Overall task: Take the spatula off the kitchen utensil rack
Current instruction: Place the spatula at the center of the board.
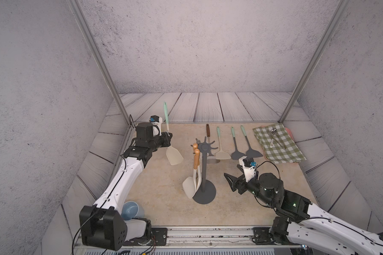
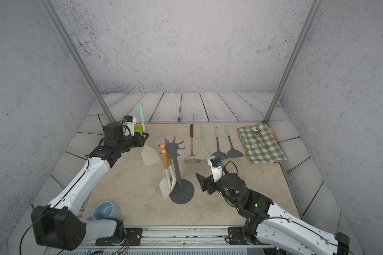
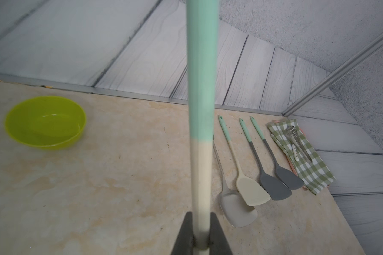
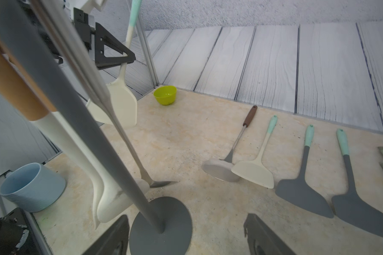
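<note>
Above the counter [image 1: 159, 194], your left fingers [image 3: 184, 234] pinch the spatula [image 1: 174, 155] clear of the kitchen utensil rack [image 1: 204, 174]; right fingers [image 4: 263, 238] spread. Lay it down.

We see soft, even light; shadows around the kitchen utensil rack [image 1: 204, 174] are faint. Close to the wrist lenses, its pole and the spatula [image 3: 200, 88] blur.

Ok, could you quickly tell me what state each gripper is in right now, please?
Left gripper: closed on the mint-handled cream spatula.
Right gripper: open, holding nothing.
</note>
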Controlling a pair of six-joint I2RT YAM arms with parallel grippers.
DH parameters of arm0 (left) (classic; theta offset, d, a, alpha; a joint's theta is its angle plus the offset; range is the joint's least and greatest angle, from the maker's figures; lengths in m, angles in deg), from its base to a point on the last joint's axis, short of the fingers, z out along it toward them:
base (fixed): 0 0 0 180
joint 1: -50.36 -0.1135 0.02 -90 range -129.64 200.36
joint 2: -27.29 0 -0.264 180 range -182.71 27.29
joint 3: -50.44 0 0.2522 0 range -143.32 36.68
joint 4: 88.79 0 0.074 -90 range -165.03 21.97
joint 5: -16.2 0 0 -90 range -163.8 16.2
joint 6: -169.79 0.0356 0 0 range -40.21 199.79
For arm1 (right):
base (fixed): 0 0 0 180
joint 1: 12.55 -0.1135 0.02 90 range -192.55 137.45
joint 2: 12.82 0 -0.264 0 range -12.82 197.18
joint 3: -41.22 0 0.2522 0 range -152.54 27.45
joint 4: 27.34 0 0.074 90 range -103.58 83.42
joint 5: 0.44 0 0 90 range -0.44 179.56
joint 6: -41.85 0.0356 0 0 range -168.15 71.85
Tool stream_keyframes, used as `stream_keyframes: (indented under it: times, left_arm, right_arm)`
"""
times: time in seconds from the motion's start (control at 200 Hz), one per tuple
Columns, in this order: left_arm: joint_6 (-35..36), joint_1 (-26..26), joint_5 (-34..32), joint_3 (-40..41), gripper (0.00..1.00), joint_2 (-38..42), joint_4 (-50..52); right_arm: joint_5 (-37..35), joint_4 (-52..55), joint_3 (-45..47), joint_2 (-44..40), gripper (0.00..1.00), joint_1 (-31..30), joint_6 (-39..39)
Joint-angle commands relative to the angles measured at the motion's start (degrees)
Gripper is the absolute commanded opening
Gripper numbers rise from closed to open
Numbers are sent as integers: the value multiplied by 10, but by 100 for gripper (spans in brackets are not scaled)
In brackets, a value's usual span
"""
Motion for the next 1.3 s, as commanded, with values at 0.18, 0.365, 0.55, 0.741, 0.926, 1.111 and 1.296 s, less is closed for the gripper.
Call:
stream_keyframes:
  times: [0.18,0.365,0.55,0.741,0.926,1.111,1.296]
  left_arm:
    - [17,-6,208,-164,0,-241,-77]
    - [0,-4,291,-255,0,-376,-88]
    - [-28,5,315,-289,0,-462,-125]
    - [-2,23,327,-360,0,-545,-74]
    - [-16,40,332,-395,0,-593,-81]
    - [-20,52,317,-410,0,-627,-73]
    - [-21,52,305,-387,0,-626,-80]
  right_arm:
    - [105,-13,35,15,87,101,30]
    - [134,-31,52,25,90,142,30]
    - [169,-55,71,36,92,173,46]
    - [189,-63,76,42,92,188,55]
    - [201,-67,78,47,92,193,62]
    - [205,-67,79,47,92,196,62]
    - [208,-67,81,46,92,200,64]
